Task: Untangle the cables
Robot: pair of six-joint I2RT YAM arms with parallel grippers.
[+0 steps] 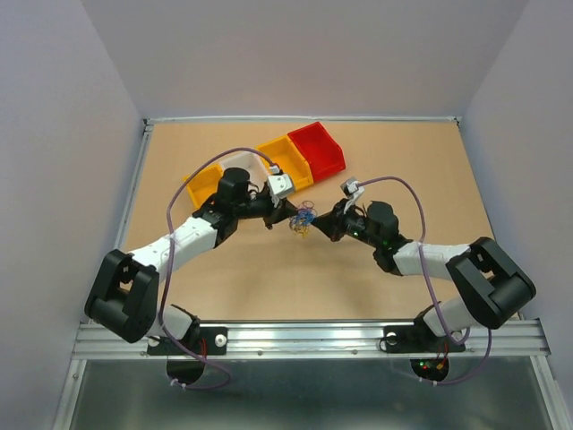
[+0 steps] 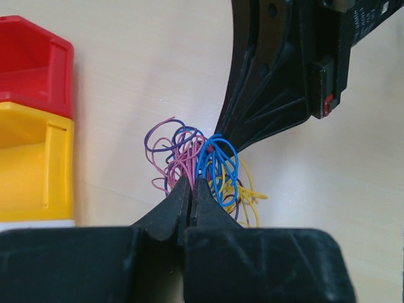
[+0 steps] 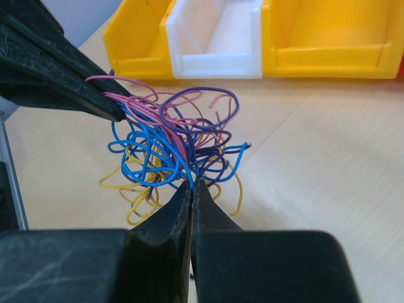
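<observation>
The left gripper [image 2: 190, 188] and the right gripper [image 3: 192, 188] are both clamped on the cables [image 1: 303, 219], from opposite sides

Bright, even, diffuse light from overhead, with no glare. On the pale brown wooden tabletop [image 1: 269, 278] only faint, soft shadows lie beneath the arms. In both wrist views the tangle of thin curly coloured wires [image 2: 202, 167] is sharp, while the black plastic fingers [image 3: 170, 221] at 6 o'clock are blurred.

I've got L arm [image 1: 183, 240] & R arm [image 1: 425, 255] angled inward, L gripper [image 2: 191, 189] & R gripper [image 3: 192, 189] near tip-to-tip, both pinched shut on the cables [image 3: 170, 145].
</observation>
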